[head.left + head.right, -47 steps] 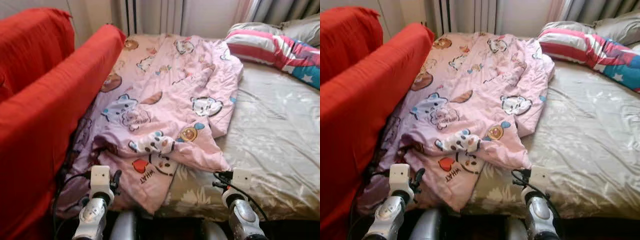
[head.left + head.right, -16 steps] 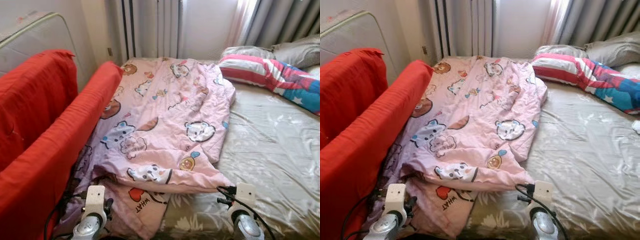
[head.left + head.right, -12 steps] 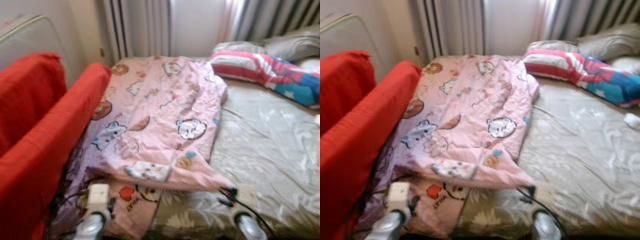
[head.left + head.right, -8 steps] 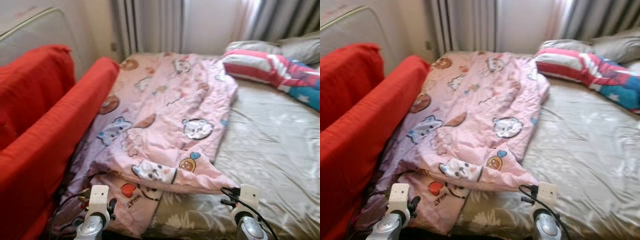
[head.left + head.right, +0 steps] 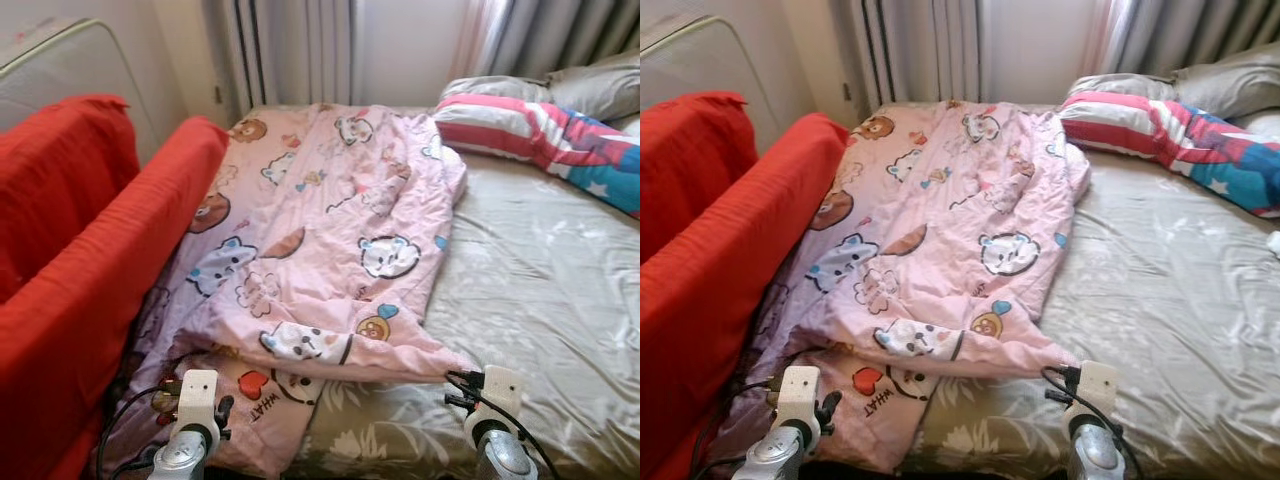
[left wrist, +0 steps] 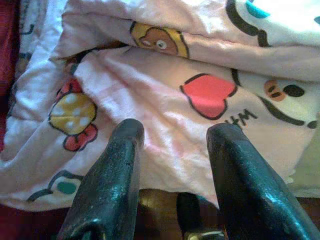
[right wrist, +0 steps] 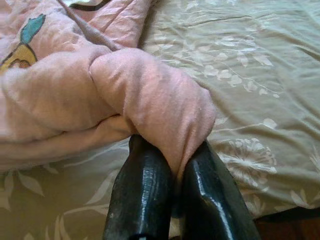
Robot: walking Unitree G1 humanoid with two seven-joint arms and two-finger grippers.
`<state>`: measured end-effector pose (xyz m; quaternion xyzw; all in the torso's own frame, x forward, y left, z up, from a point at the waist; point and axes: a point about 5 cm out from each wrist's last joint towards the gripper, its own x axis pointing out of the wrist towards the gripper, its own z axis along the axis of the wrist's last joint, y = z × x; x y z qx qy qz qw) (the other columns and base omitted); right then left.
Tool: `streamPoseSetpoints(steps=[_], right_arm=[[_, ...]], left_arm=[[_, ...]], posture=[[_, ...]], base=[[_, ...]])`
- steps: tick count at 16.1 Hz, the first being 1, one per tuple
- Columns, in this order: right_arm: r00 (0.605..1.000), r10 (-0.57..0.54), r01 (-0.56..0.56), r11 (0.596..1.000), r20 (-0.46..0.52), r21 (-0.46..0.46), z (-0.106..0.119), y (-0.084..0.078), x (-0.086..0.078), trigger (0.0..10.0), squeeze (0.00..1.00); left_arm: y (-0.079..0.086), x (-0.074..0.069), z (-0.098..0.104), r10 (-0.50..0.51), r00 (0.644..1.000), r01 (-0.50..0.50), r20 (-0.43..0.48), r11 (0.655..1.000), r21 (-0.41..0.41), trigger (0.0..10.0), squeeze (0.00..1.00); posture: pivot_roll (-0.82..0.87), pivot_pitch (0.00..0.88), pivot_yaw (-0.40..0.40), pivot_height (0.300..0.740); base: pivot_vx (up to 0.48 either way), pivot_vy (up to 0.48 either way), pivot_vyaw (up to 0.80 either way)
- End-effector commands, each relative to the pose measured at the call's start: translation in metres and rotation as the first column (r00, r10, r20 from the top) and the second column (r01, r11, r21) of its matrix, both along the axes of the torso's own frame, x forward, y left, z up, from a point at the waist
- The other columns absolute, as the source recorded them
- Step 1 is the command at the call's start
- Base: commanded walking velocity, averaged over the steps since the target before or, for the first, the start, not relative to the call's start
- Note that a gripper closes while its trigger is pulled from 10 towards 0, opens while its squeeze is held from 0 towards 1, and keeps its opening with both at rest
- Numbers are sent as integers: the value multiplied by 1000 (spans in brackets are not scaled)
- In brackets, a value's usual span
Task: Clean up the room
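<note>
A pink cartoon-print quilt (image 5: 330,230) lies rumpled over the left half of a bed with an olive floral sheet (image 5: 540,270). Its near edge is folded back on itself. In the right wrist view my right gripper (image 7: 172,150) is shut on a pinched fold of that near edge (image 7: 155,95), low over the sheet. My left gripper (image 6: 172,132) is open, its two black fingers (image 6: 117,165) spread just above the quilt's hanging corner with the red heart print (image 6: 207,92). Both arms (image 5: 190,440) (image 5: 495,440) reach in at the foot of the bed.
A red-covered sofa (image 5: 90,260) runs close along the bed's left side. A striped pillow (image 5: 520,120) and a grey pillow (image 5: 600,90) lie at the head. A white mattress (image 5: 70,70) leans on the wall. Curtains and a plain wall stand behind.
The view has pulled back and swayed. The quilt's folded near edge now stretches out to the right gripper, which holds it; the left gripper stays low by the hanging corner.
</note>
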<state>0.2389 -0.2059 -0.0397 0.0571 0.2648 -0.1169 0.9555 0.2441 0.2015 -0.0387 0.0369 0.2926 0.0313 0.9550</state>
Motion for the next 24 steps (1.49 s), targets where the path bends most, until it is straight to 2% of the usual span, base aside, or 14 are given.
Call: streamPoseSetpoints(steps=[1,4,6,17,24], right_arm=[[1000,-10,10,1000,16,2,1,0,1,10000,0],[1000,-13,13,1000,15,4,0,0,-1,10000,0],[1000,-12,12,1000,18,3,1,0,0,10000,0],[1000,-13,13,1000,14,10,0,2,0,10000,0],[999,-22,21,1000,23,15,1,1,0,10000,0]], left_arm=[[4,-5,-4,6,1000,-6,-27,1000,2,10000,0],[3,-7,-5,3,999,-3,-32,1000,4,10000,0],[3,-7,-5,3,999,-3,-32,1000,4,10000,0],[4,-6,-4,2,1000,-2,-29,1000,4,10000,0],[4,-6,-4,-5,999,5,-32,1000,12,10000,0]], posture=[[62,84,-5,740],[61,86,-4,740],[60,87,-4,740],[61,85,0,740],[60,82,3,740]], base=[[0,0,0],[0,0,0],[0,-480,0],[0,0,0],[0,-137,0]])
